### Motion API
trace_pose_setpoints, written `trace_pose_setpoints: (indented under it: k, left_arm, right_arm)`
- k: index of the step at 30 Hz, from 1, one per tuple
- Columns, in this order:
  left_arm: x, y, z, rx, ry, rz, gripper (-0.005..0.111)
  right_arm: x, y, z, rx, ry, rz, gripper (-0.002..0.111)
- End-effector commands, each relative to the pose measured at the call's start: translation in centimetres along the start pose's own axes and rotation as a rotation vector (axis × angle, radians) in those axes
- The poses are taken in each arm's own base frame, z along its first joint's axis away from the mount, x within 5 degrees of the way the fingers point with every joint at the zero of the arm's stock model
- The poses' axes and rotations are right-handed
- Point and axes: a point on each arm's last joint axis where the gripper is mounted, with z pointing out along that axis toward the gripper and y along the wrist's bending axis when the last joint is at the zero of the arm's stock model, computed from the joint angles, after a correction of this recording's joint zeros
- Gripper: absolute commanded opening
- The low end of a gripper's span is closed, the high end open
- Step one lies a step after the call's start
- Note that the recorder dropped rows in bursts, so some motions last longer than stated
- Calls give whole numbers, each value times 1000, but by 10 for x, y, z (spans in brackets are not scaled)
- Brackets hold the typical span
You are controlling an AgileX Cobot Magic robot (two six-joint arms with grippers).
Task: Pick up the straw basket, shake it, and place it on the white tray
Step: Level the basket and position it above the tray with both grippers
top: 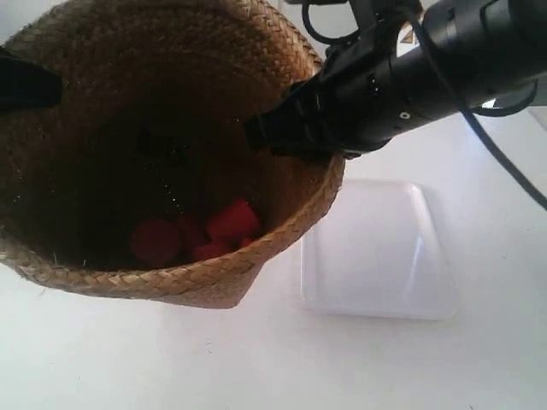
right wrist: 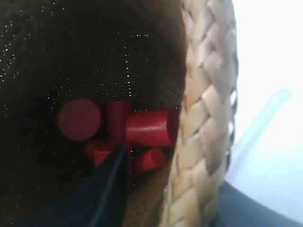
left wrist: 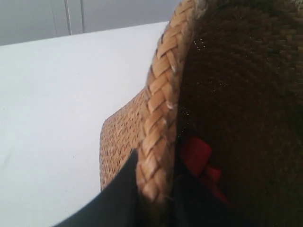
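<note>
The straw basket [top: 128,282] hangs tilted in the air, close to the exterior camera, its dark inside facing it. Several red pieces [top: 214,231] lie at its bottom. My left gripper [left wrist: 158,189] is shut on the braided rim [left wrist: 163,94], one black finger outside the wall and one inside. My right gripper [right wrist: 180,198] is shut on the rim [right wrist: 203,94] as well, one finger inside near the red pieces [right wrist: 142,127]. The arm at the exterior view's right [top: 402,77] holds the rim's right side. The white tray [top: 376,256] lies on the table below and to the right.
A white table [top: 256,359] spreads under the basket and around the tray. A black part of the other arm [top: 26,81] shows at the exterior view's left edge, at the basket's rim. Grey cabinet fronts [left wrist: 71,19] stand beyond the table's far edge.
</note>
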Motion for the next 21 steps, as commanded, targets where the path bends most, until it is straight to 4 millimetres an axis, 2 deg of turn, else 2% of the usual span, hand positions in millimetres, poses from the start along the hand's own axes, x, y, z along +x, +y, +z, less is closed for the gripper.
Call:
trace_pose_setpoints:
  k: [1, 4, 7, 8, 9, 10, 11, 12, 13, 14, 15, 16, 18, 21]
  left_arm:
    - [10, 0, 5, 18, 49, -5, 0]
    - [18, 1, 10, 15, 70, -16, 0]
    - [17, 2, 10, 12, 59, -16, 0]
    - [10, 0, 5, 19, 7, -31, 0]
    - [-6, -8, -10, 61, -73, -50, 0]
    - [-29, -20, -41, 102, -195, 26, 0]
    - [-35, -26, -57, 118, -229, 89, 0]
    - [-31, -26, -58, 112, -197, 128, 0]
    - [-15, -19, -39, 88, -98, 102, 0]
    - [6, -8, -15, 48, 17, 42, 0]
    - [22, -1, 1, 19, 86, -22, 0]
    - [26, 1, 5, 10, 93, -44, 0]
    - [21, -1, -2, 18, 23, -5, 0]
    - [5, -6, -20, 14, -72, 47, 0]
  right_arm:
    - [18, -4, 17, 11, 74, -4, 0]
    - [31, -6, 24, 9, 110, 12, 0]
    - [31, -7, 25, 15, 91, 2, 0]
    - [23, -6, 15, 22, 66, -26, 0]
    - [8, -1, -6, 13, 22, -40, 0]
    - [-17, 7, -50, -6, -103, -66, 0]
    - [-24, 12, -74, -31, -176, -57, 0]
    - [-25, 14, -85, -40, -247, -61, 0]
    - [-15, 11, -74, -20, -266, -70, 0]
    - [-2, 6, -50, -5, -225, -61, 0]
    - [16, -1, -23, 10, -119, -31, 0]
    - [27, -6, -10, 17, -25, 29, 0]
    - [30, -6, -7, 7, 20, 27, 0]
    - [25, -4, -20, 9, -42, -2, 0]
